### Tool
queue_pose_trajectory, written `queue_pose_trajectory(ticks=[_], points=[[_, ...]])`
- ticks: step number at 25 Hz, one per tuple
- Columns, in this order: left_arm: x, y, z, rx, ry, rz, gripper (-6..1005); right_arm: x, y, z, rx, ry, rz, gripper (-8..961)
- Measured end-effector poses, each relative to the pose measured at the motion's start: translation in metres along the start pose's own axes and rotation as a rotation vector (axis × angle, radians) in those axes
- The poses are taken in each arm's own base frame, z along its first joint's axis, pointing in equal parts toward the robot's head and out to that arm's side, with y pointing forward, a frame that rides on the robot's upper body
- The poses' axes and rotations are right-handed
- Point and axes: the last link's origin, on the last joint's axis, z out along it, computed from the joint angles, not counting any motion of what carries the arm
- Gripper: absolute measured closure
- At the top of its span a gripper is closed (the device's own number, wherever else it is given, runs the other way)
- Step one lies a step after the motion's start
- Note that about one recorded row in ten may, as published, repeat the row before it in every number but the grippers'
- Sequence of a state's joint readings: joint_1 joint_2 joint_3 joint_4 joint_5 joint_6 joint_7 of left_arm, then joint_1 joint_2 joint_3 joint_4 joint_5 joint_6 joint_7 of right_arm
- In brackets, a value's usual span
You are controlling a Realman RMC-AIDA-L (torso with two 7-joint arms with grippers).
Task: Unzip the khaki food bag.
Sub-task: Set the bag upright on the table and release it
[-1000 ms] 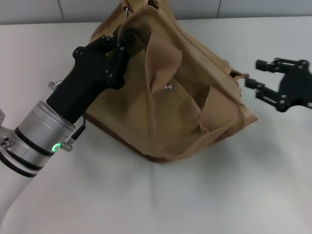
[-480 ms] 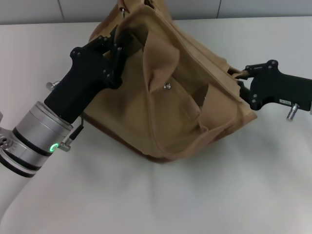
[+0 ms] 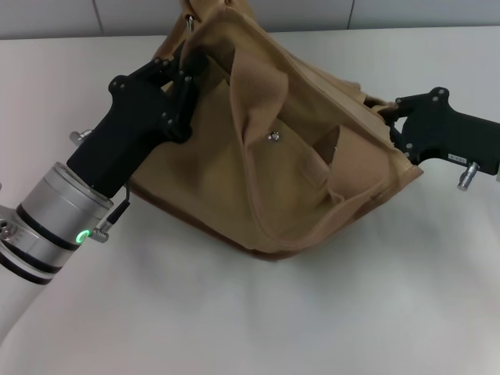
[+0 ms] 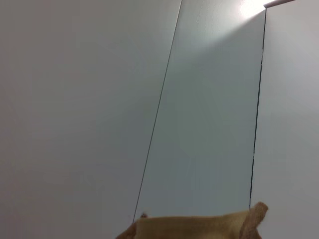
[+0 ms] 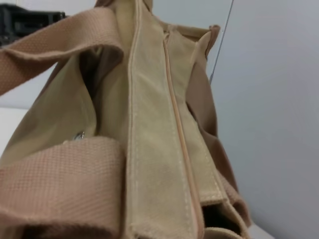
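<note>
Khaki food bag [image 3: 289, 156] sits on the white table [image 3: 234, 312] in my head view, tipped over so its front pocket faces up toward the camera; metal snap [image 3: 273, 136] shows on the pocket. One fabric handle [image 3: 254, 101] drapes across the front. Brown base trim [image 3: 234, 238] runs along the near lower edge.

Left tool [image 3: 186, 74] is pressed against the bag's upper left corner, fingers buried in the canvas there. I read it as clamped on the bag fabric, though the fingertips themselves are hidden by the folds. Green LED on the left wrist ring is lit.

Right tool [image 3: 393, 125] is at the bag's right end, touching the canvas by the corner. It's closed.

Left wrist view: mostly grey wall panels with dark seams. Only a strip of the bag [image 4: 199, 226] shows at the frame edge, a tan canvas edge with frayed corners. None of the left tool's fingers show.

Right wrist view: close on the bag's top [image 5: 149, 149]. Zipper line [image 5: 177, 119] runs lengthwise away from the camera and looks closed along the stretch I can see. I can't pick out the pull. Handle webbing [image 5: 60, 184] fills the near side, a second handle loop [image 5: 60, 45] arches farther off. Left tool's black body [image 5: 25, 20] peeks in behind it.
</note>
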State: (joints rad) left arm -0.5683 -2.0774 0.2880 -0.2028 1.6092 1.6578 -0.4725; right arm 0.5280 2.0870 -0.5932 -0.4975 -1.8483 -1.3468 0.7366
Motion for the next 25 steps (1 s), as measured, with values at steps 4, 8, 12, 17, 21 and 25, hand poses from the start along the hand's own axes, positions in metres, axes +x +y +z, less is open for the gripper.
queue_pose_trajectory(ticks=[4,8,12,17,21,25], points=[[-0.002,0.001,-0.007,0.001,-0.016,-0.008,908,-0.003,-0.002,-0.008,0.044,-0.06,0.042,929],[-0.007,0.005,-0.019,0.024,-0.028,-0.082,907,-0.008,-0.011,-0.021,0.143,-0.146,0.113,931],[-0.013,0.015,-0.022,0.002,-0.056,-0.118,907,-0.01,-0.017,-0.021,0.174,-0.164,0.186,934],[-0.019,0.021,-0.028,-0.038,-0.099,-0.133,907,-0.013,-0.023,-0.015,0.179,-0.162,0.24,944],[-0.015,0.018,-0.038,-0.041,-0.102,-0.172,907,-0.015,-0.023,-0.016,0.205,-0.209,0.294,933],[-0.001,0.014,-0.052,-0.065,-0.049,-0.151,746,-0.018,-0.018,-0.023,0.204,-0.271,0.325,814]])
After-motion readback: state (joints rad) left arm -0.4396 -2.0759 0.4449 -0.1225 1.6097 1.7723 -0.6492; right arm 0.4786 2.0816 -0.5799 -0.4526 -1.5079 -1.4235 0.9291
